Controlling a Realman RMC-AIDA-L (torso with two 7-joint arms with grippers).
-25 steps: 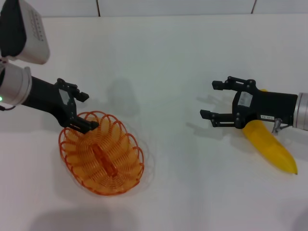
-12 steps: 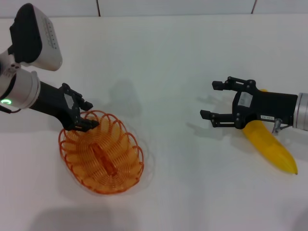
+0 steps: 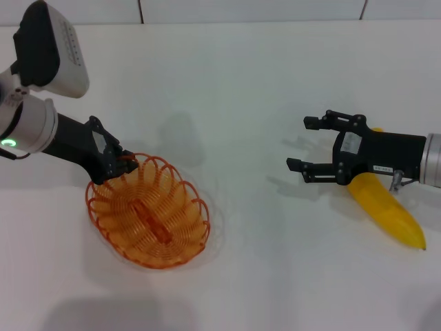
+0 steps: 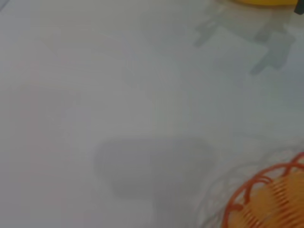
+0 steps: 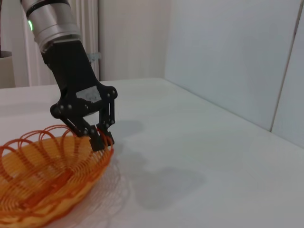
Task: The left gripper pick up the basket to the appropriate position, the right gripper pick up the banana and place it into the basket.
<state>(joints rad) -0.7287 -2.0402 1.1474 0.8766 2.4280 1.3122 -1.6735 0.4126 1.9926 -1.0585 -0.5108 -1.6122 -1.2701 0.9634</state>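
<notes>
The orange wire basket (image 3: 148,217) sits on the white table at the left. My left gripper (image 3: 116,164) is at its far left rim, with the fingers closed together on a rim loop; the right wrist view shows this gripper (image 5: 101,139) pinching the rim of the basket (image 5: 42,166). A corner of the basket (image 4: 268,199) shows in the left wrist view. My right gripper (image 3: 300,143) is open and empty, hovering at the right. The yellow banana (image 3: 386,210) lies on the table just behind and under that gripper's wrist, untouched.
The white table (image 3: 234,83) stretches between the basket and the banana. A tiled wall edge (image 3: 141,10) runs along the far side. A sliver of the banana (image 4: 266,2) shows in the left wrist view.
My left gripper has closed onto the basket's rim, and the basket has shifted slightly to the right. The right arm and the banana have not moved.
</notes>
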